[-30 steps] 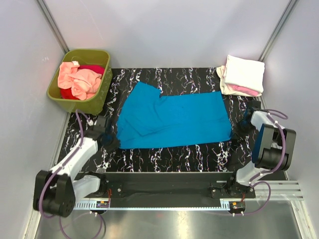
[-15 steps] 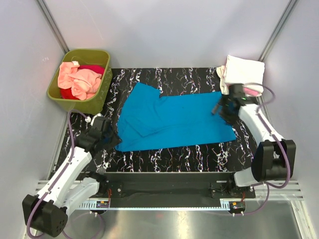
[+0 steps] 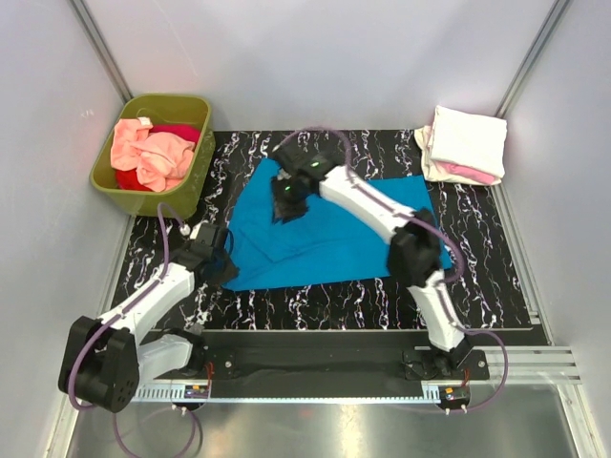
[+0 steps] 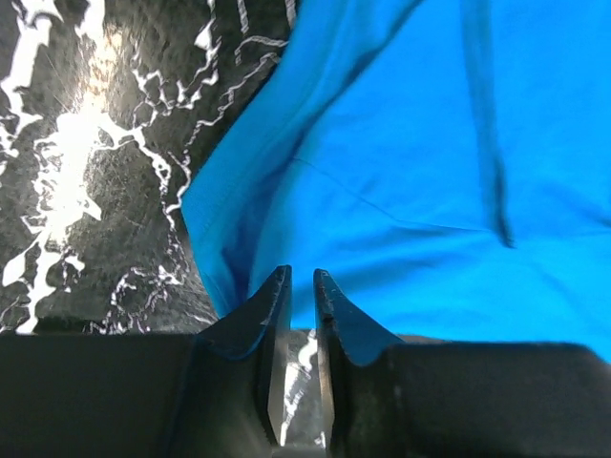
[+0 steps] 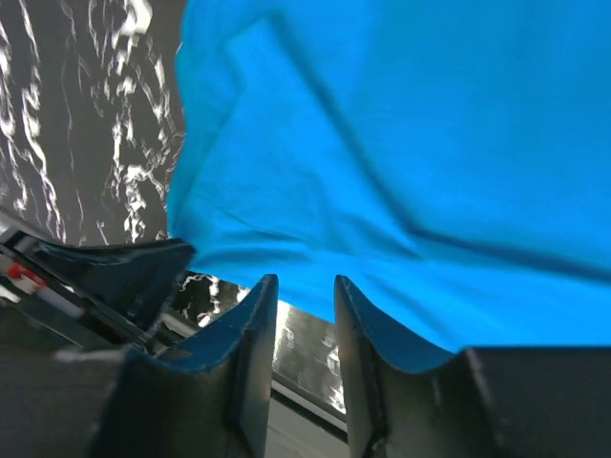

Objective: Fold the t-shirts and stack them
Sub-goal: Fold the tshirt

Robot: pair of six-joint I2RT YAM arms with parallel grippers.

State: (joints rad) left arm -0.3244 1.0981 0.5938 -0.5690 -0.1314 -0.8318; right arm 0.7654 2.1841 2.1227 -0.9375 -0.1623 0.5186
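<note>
The bright blue t-shirt [image 3: 353,239] lies spread on the black marbled table, with a fold on its left half. My left gripper [image 3: 221,269] is at the shirt's near-left corner. In the left wrist view [image 4: 299,274] its jaws stand a narrow gap apart, with bare table showing between them and the cloth [image 4: 430,143] just past the tips. My right arm reaches across the shirt, and its gripper [image 3: 289,205] hangs over the far-left part. In the right wrist view [image 5: 304,281] it is open and empty above the blue cloth [image 5: 401,124].
An olive-green tub [image 3: 194,187] at the far left holds salmon-peach [image 3: 148,153] and red [image 3: 179,132] shirts. A folded cream-white shirt [image 3: 468,138] lies on a pink one [image 3: 482,176] at the far right. Grey walls enclose the table.
My right arm has swung from the table's right side across the shirt to its far-left part. My left gripper has stayed by the near-left corner.
</note>
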